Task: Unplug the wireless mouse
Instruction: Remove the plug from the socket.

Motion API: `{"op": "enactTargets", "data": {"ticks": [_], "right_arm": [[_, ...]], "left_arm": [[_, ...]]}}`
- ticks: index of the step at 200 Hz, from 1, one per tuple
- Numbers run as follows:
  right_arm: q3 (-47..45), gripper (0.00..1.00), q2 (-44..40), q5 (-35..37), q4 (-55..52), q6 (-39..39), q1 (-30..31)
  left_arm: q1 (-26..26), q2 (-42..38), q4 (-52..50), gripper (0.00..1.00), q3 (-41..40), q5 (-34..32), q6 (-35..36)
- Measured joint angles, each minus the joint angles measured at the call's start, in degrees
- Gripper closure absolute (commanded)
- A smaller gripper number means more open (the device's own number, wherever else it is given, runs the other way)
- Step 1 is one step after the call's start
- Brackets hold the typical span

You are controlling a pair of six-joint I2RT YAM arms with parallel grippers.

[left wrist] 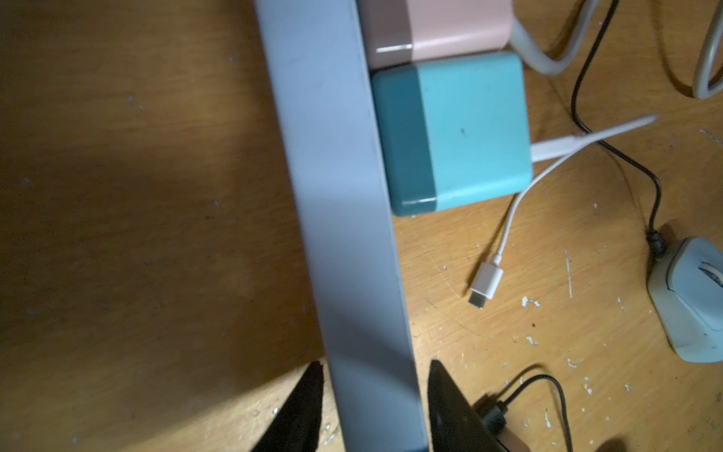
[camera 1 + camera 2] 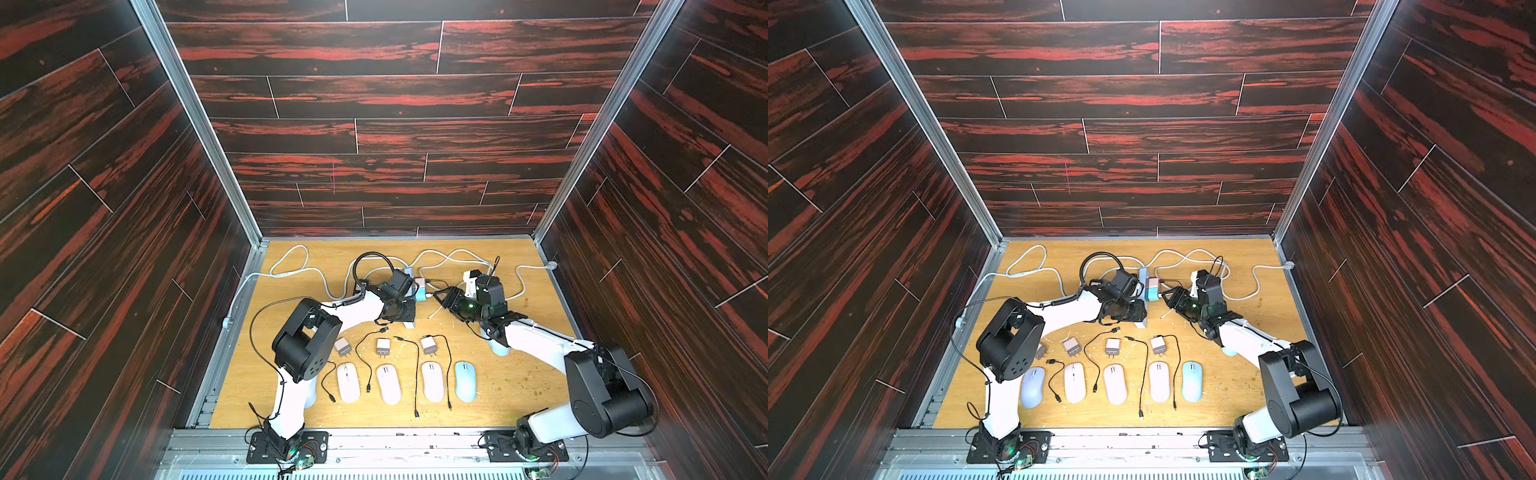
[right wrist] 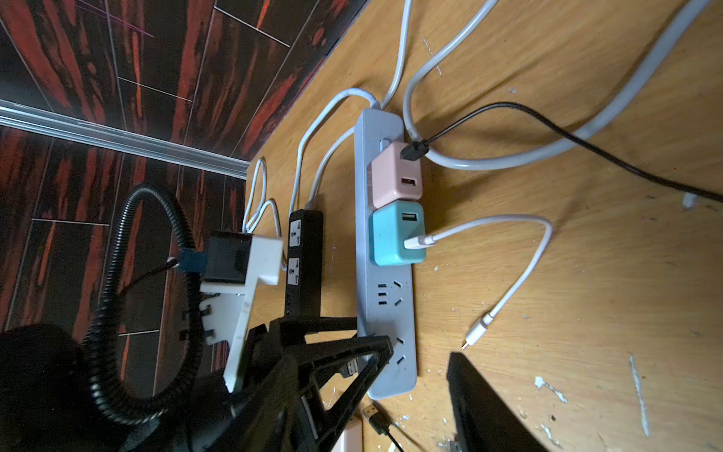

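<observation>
Wireless mouse (image 1: 692,301), black cable (image 1: 653,184) plugged in, lies four o'clock from the power strip (image 1: 352,195). Left end effector (image 1: 375,364) straddles the strip, grip unclear; right end effector (image 2: 441,298), parted and empty, should pinch that plug.

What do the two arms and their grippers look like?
The left arm and right arm have white rounded links and bulky black joints. Thin black cables run along both; the left also carries a ribbed black hose. The left gripper and right gripper are black with tapering fingers.
</observation>
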Motion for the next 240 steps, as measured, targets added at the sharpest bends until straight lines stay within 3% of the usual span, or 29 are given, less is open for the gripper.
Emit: {"op": "enactTargets", "data": {"ticks": [77,193,240], "right_arm": [[0.26,0.36,7.91,-4.22,5.77,-0.17,-0.02],[9.03,0.43,19.19,-3.87,9.42,2.91,-0.42],[11.58,0.53,22.08,-6.16,9.38,4.17,-0.48]], "left_arm": [[0.94,0.28,4.13,0.82,-1.88,3.21,-4.2],[2.12,-0.07,10.6,0.85,-5.14,7.04,-7.69],[2.16,-0.09,10.84,0.85,-5.25,7.1,-7.93]]}}
